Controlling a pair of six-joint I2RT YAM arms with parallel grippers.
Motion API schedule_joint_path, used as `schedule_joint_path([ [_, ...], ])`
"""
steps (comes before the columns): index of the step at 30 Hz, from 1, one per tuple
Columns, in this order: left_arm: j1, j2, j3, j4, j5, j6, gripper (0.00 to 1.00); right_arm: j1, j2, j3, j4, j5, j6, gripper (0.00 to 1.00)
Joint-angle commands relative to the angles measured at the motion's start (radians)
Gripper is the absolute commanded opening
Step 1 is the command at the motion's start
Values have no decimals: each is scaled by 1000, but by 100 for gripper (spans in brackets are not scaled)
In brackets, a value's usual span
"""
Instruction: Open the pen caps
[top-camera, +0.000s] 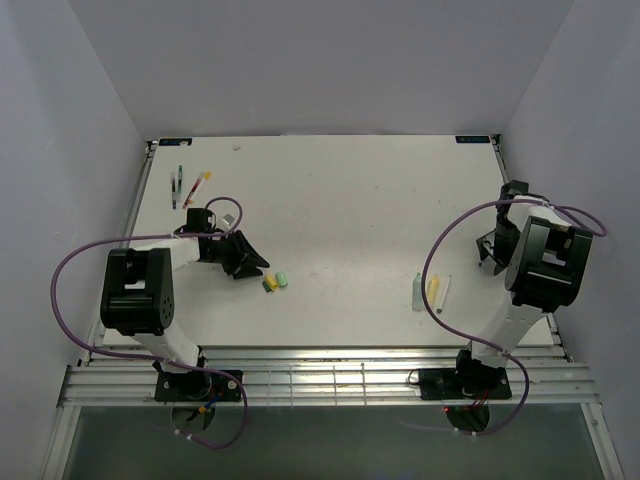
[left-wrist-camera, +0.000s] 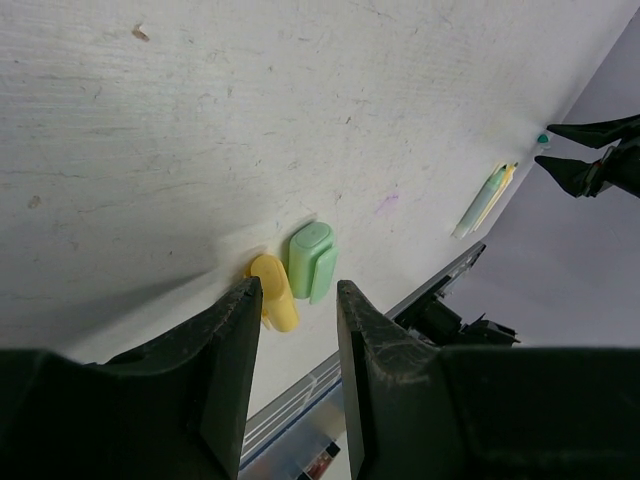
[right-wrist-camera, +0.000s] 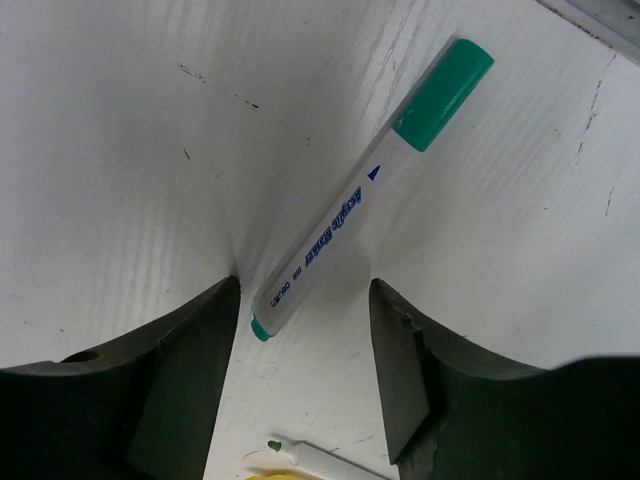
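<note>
Pen caps (left-wrist-camera: 310, 258), yellow, dark green and light green (stubby, adjacent), left gripper (left-wrist-camera: 297, 300) apart, right gripper (right-wrist-camera: 305, 290) apart astride teal-capped marker (right-wrist-camera: 350, 210)

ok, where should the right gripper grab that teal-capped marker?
Mid-barrel on the white marker, from above, fingers across its long axis: it lies flat, and that leaves the teal cap free. The right gripper is open, straddling its near end.

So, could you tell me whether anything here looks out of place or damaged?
Nothing looks spilled or broken. Only the yellow cap and two green caps lie loose by the left end effector, far from the marker barrels on the right.
</note>
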Motion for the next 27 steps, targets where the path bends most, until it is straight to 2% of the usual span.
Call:
schedule_joint_path([
  [1,-2,-14,37,6,16,-3,46,-5,11,-1,21,12,6,59],
  [4,-2,-20,43,1,16,-3,46,-5,23,-25,35,5,-7,49],
  [9,-2,-37,44,-13,17,-2,46,-5,25,-76,72,-44,-28,21],
  [12,-2,-51,55,-31,16,3,46,15,14,-85,95,-90,-48,10],
  [14,-2,-57,66,-43,9,12,46,39,9,-64,103,-115,-89,8],
  [17,-2,-63,96,-63,5,15,46,127,35,66,72,-142,-186,8],
  [20,-2,-59,142,-69,16,12,47,254,67,235,11,-220,-298,8],
  [21,-2,-49,156,-68,35,7,47,339,70,299,0,-250,-327,8],
  [24,-3,-3,207,-66,81,-17,47,487,83,372,-3,-404,-427,8],
  [25,-3,6,216,-66,88,-25,47,519,87,396,21,-532,-456,8],
  [27,-3,32,248,-66,95,-42,47,612,94,413,43,-651,-522,8],
])
